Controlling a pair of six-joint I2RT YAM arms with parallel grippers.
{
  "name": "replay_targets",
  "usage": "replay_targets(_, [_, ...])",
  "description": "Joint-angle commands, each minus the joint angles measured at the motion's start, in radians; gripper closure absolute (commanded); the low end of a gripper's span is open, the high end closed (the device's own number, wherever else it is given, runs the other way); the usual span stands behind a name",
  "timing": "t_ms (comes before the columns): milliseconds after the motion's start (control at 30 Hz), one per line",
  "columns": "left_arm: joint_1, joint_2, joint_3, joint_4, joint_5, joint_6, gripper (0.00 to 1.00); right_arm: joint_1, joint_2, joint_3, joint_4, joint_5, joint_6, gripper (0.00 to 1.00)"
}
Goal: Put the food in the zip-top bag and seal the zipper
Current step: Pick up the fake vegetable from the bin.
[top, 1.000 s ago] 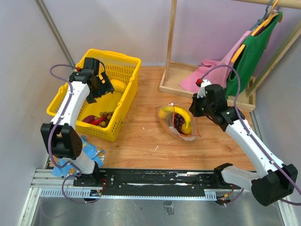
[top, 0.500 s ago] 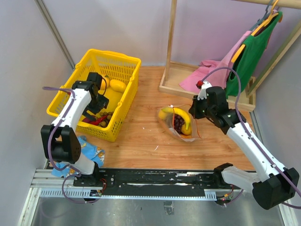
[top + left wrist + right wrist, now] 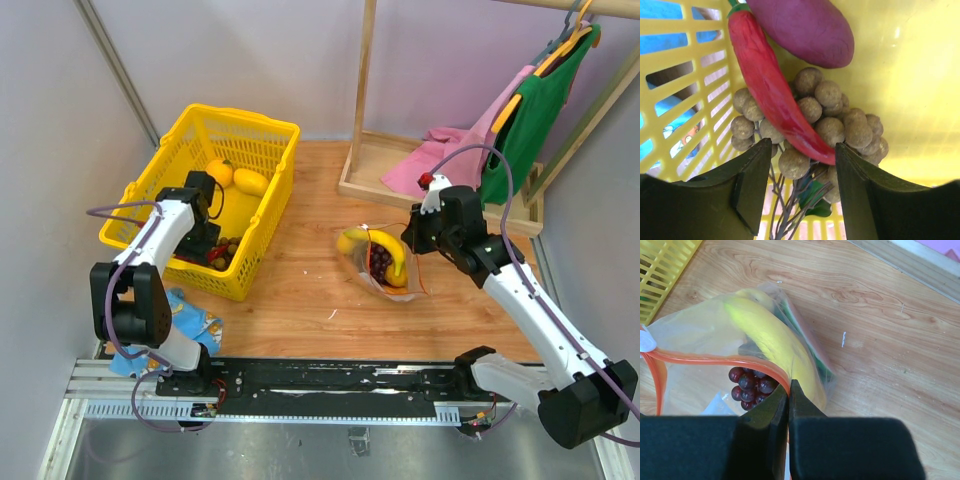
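The clear zip-top bag [image 3: 378,262] lies open on the wood floor with a yellow banana [image 3: 772,347] and dark red grapes [image 3: 749,386] inside. My right gripper [image 3: 789,390] is shut on the bag's red zipper strip [image 3: 715,360]; the white slider [image 3: 646,343] sits at the strip's left end. My left gripper [image 3: 802,172] is open, low inside the yellow basket [image 3: 265,130], its jaws either side of a bunch of brown round fruits [image 3: 835,122] with a red chili [image 3: 772,92] across it. A purple piece [image 3: 805,27] lies behind. Two yellow-orange fruits [image 3: 236,178] lie at the basket's far end.
A wooden rack base [image 3: 375,165] with pink cloth [image 3: 440,150] and a hanging green garment [image 3: 535,105] stands behind the bag. A blue printed packet [image 3: 190,318] lies on the floor in front of the basket, near the left arm's base.
My left gripper has moved from the basket's far end down toward its near end, over the chili and brown fruits. The right gripper and bag have barely moved.
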Motion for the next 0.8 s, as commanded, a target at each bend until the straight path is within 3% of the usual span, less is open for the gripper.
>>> replay_targets(0, [0.023,-0.002,-0.038,0.079,-0.059,-0.044,0.44,0.0,-0.017,-0.016,0.025,-0.002,-0.015,0.98])
replay_targets(233, [0.033,0.022,-0.076,0.12,-0.029,-0.031,0.55,0.0,-0.016,-0.02,0.028,0.005,-0.015,0.98])
replay_targets(500, [0.033,0.023,-0.031,0.097,-0.02,0.021,0.92,0.0,-0.011,-0.019,0.028,0.015,-0.015,0.98])
replay_targets(767, [0.033,-0.028,0.081,0.057,0.013,0.11,1.0,0.001,-0.013,-0.017,0.029,0.017,-0.015,0.98])
